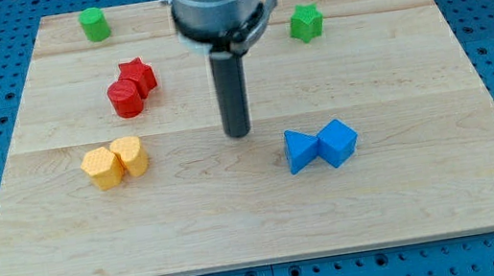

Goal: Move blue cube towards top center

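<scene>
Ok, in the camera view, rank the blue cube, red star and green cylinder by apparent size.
1. blue cube, largest, though it is nearest the camera.
2. red star.
3. green cylinder, smallest, though farthest away; its gap to the star is slight, so that order is unsure.

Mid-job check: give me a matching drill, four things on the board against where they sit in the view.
Things:
1. blue cube
2. red star-shaped block
3. green cylinder
4. my tip

Places:
A. top left corner
B. centre, left of the blue blocks
C. lower right, touching a blue triangular block
D. upper left, against a red cylinder

Pairs: 1-C, 2-D, 3-A, 4-B
</scene>
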